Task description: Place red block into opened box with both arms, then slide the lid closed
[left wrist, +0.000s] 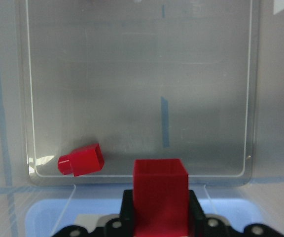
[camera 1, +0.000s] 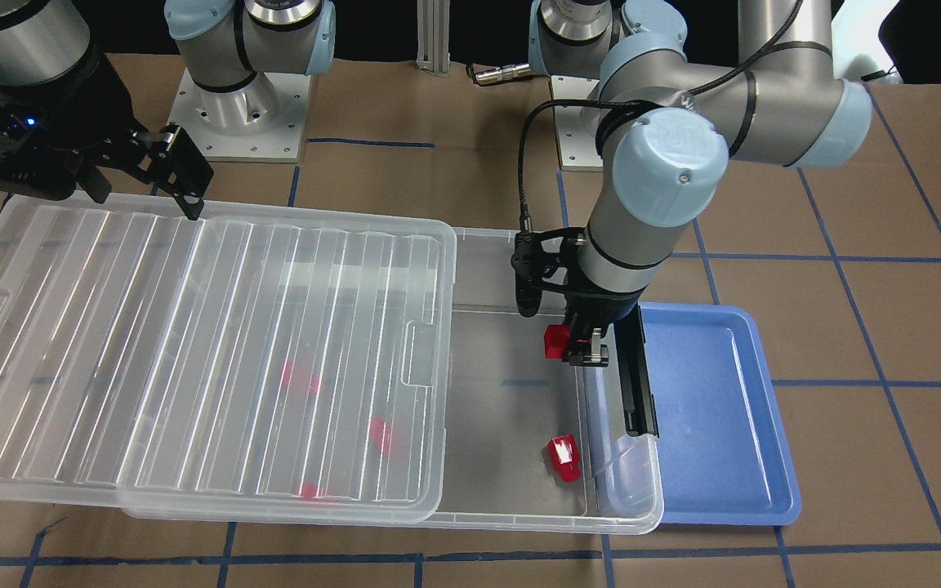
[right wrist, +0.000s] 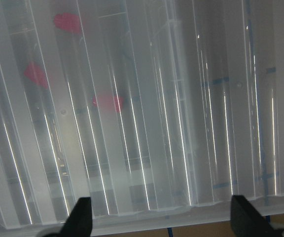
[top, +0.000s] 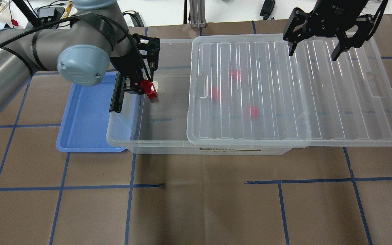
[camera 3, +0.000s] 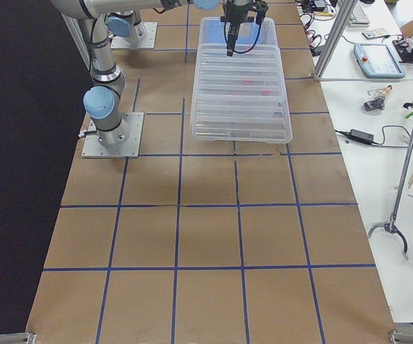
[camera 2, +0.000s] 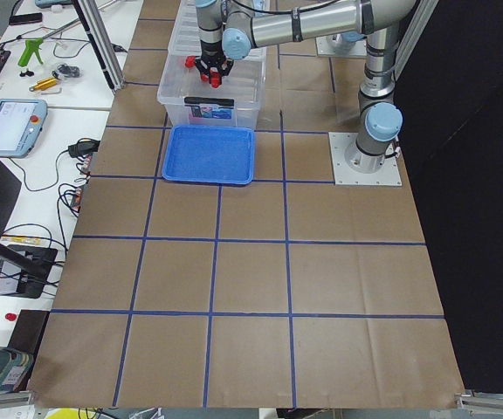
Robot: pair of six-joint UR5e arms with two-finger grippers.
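My left gripper (camera 1: 581, 347) is shut on a red block (camera 1: 555, 341), which hangs above the uncovered end of the clear box (top: 155, 146). In the left wrist view the held red block (left wrist: 160, 190) sits between the jaws. A second red block (left wrist: 81, 160) lies on the box floor below it, near the end wall. The ridged lid (top: 284, 92) covers most of the box and overhangs its far end. Three more red blocks (top: 235, 74) show blurred through the lid. My right gripper (top: 315, 51) hovers open over the lid's back edge, holding nothing.
A blue tray (top: 87, 112) lies against the box's open end, under the left arm. The black latch bar (camera 1: 634, 384) stands along that end wall. Both arm bases (camera 1: 238, 114) are bolted at the table's back. Brown paper with blue tape lines covers the table.
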